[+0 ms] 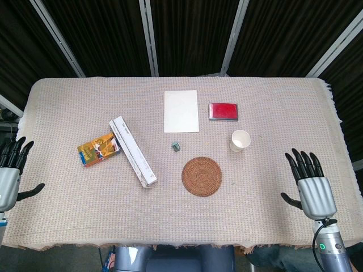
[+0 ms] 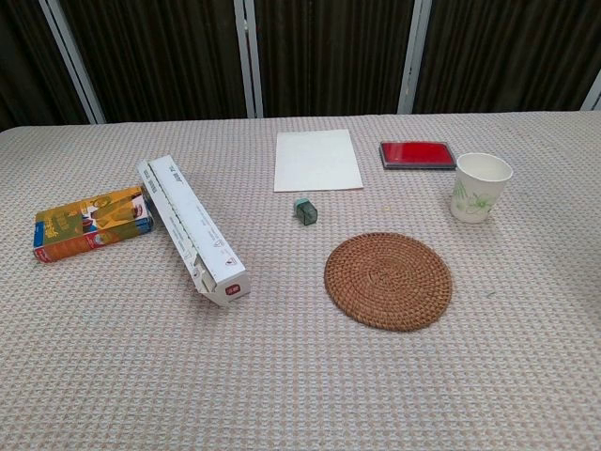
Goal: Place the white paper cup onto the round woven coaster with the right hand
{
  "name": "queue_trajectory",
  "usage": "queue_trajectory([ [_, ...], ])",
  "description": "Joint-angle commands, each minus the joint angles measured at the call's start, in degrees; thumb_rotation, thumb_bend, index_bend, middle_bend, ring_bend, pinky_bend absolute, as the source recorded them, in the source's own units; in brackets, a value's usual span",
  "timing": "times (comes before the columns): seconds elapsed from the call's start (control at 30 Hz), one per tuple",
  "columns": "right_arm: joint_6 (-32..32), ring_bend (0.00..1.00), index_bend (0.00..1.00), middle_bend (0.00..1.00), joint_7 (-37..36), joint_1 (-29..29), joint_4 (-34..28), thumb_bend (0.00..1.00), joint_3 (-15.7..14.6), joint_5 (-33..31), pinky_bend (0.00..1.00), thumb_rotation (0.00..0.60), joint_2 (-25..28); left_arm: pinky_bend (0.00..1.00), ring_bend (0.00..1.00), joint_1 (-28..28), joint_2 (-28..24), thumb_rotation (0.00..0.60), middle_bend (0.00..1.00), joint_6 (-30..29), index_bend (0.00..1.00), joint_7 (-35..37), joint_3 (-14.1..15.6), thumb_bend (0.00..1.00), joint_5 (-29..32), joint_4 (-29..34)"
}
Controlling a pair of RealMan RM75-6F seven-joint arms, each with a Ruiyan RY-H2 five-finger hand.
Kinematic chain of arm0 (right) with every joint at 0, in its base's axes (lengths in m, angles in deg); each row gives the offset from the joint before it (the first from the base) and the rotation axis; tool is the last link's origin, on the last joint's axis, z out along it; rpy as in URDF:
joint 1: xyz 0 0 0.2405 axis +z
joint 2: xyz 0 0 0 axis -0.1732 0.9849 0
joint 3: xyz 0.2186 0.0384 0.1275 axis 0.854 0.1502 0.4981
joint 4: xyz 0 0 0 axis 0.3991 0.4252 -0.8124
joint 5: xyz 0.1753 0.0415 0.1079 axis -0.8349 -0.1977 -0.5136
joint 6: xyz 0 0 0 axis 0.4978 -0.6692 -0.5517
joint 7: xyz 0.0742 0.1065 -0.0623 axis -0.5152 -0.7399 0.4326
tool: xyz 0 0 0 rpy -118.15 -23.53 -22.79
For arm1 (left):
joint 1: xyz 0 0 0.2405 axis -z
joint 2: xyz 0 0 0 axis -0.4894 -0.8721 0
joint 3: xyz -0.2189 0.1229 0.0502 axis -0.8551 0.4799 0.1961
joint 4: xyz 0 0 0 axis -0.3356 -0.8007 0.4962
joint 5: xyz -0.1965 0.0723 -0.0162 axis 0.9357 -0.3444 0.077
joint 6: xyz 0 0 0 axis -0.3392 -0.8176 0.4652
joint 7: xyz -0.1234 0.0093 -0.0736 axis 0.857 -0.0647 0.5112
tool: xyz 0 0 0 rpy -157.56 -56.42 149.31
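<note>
The cup (image 1: 240,140) stands upright beyond the coaster (image 1: 202,176), untouched; the right hand (image 1: 311,187) hovers well apart, fingers spread and empty. The whole task remains undone.

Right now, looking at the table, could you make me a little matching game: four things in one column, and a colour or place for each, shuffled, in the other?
Things:
1. paper cup
2. woven coaster
3. ink pad
4. long carton

Descriptions:
A. red, lying flat beside the white sheet
B. round and brown, nothing on it
C. white, upright, green print
D. leaning against the orange box

Pairs: 1-C, 2-B, 3-A, 4-D
</note>
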Motion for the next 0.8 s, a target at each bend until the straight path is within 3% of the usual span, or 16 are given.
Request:
queue_trajectory([
  [0.03,-0.55,0.00,0.00,0.00,0.35,-0.54,-0.19,0.00,0.47,0.16,0.00,0.600,0.13,0.00,0.00,0.03,-0.10,0.600,0.00,0.33,0.00,0.11,0.05,0.00,0.25,0.11],
  [0.2,-2.64,0.00,0.00,0.00,0.06,0.39,0.00,0.00,1.13,0.51,0.00,0.600,-0.33,0.00,0.00,-0.10,-0.39,0.600,0.00,0.27,0.00,0.35,0.20,0.00,-0.03,0.48],
  [0.4,-10.17,0.00,0.00,0.00,4.52,5.47,-0.55,0.00,4.22,-1.68,0.00,0.600,-0.78,0.00,0.00,0.18,-1.11,0.600,0.00,1.60,0.00,1.10,0.69,0.00,-0.19,0.93],
  [0.53,-20.54,0.00,0.00,0.00,7.41,11.83,-3.38,0.00,8.74,-9.35,0.00,0.600,-1.15,0.00,0.00,0.66,-1.06,0.600,0.00,2.45,0.00,0.47,0.38,0.00,0.63,0.94],
  [0.63,-28.82,0.00,0.00,0.00,9.28,17.31,-3.77,0.00,12.79,-18.49,0.00,0.600,-2.25,0.00,0.00,1.09,-0.20,0.600,0.00,2.45,0.00,-0.44,-0.34,0.00,1.43,-0.31],
  [0.8,-36.51,0.00,0.00,0.00,13.97,24.71,1.47,0.01,15.92,-30.18,0.00,0.600,-6.24,0.00,0.00,1.74,1.17,0.600,0.00,3.32,0.00,-1.07,-1.02,0.00,3.10,-2.15],
])
